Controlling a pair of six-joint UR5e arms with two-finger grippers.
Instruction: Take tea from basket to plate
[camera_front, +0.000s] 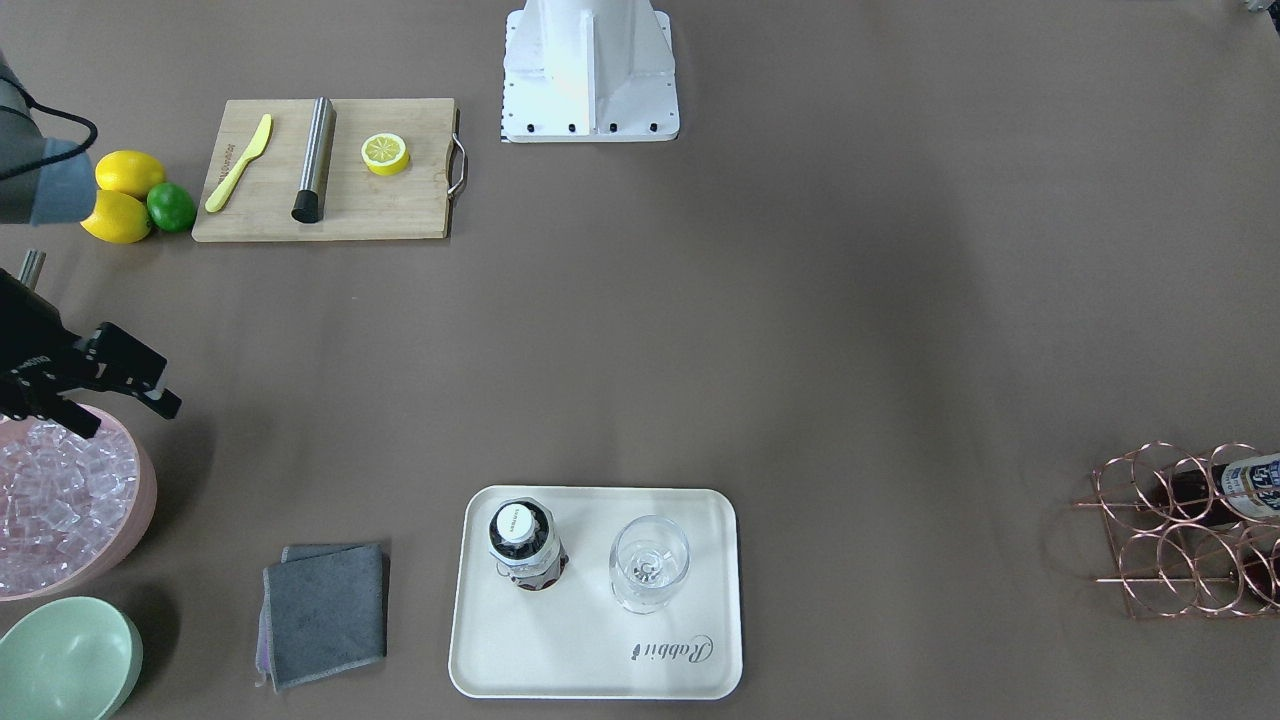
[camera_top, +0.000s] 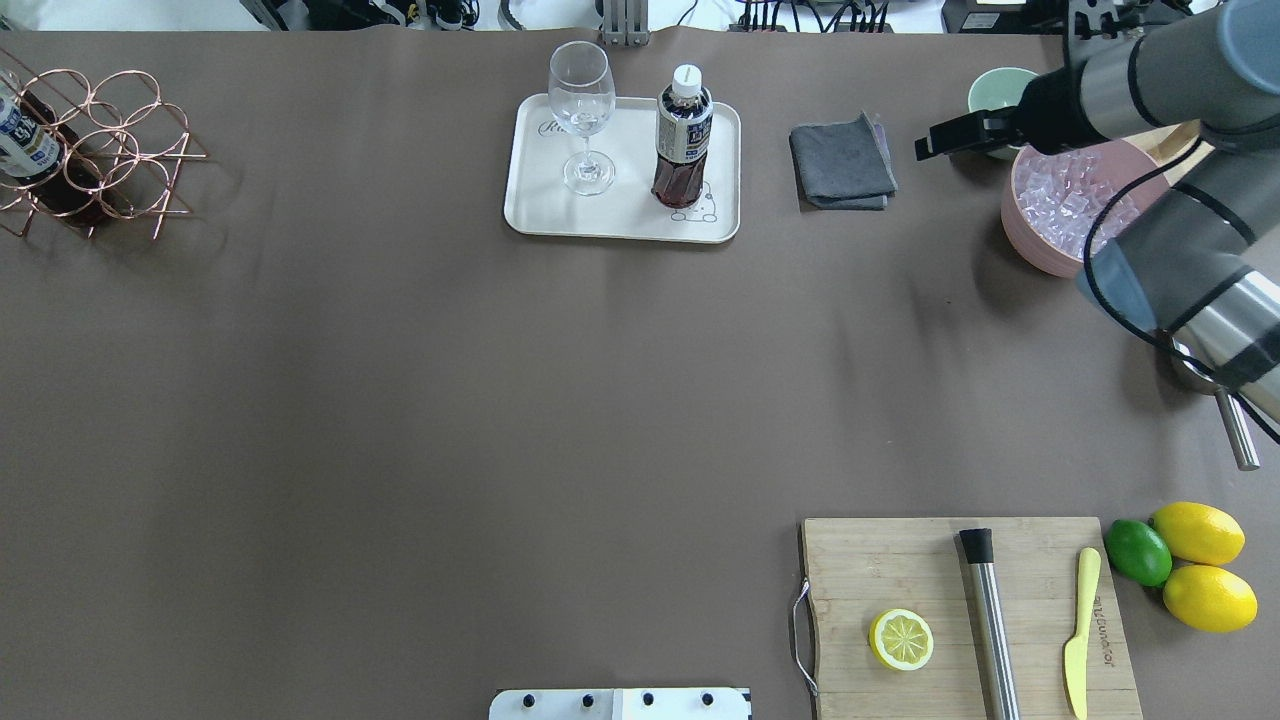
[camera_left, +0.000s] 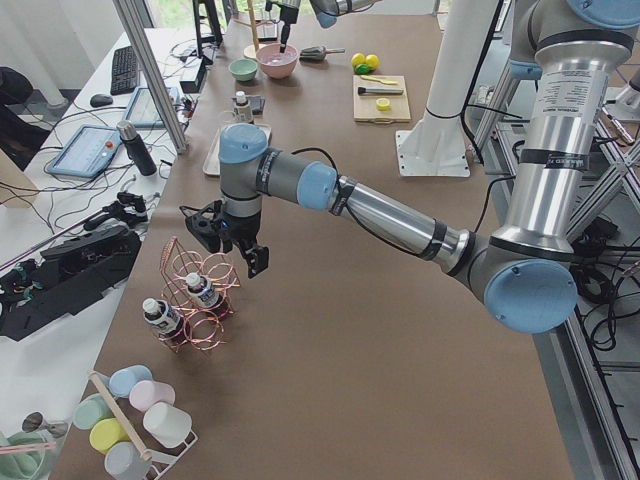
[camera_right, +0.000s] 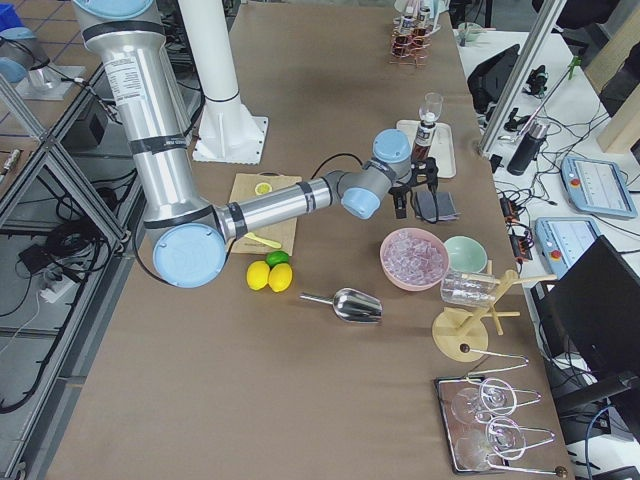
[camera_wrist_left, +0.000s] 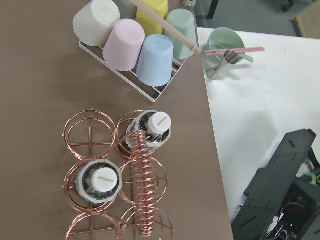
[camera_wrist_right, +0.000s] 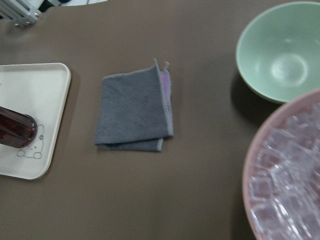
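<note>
Tea: you see it upright on the plate, beside the glass | two like bottles lie in the wire basket, which is cut off at the overhead frame edge | left gripper hangs over the basket, side view only, its jaws apart | right gripper is over the ice bowl, jaws apart, empty.

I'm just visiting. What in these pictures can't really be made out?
Basket: cut off by the front view's right edge, so its bottles are partly lost.
Tea label: too small to read overhead.
Plate: blurred, cut by the right wrist view's edge.
</note>
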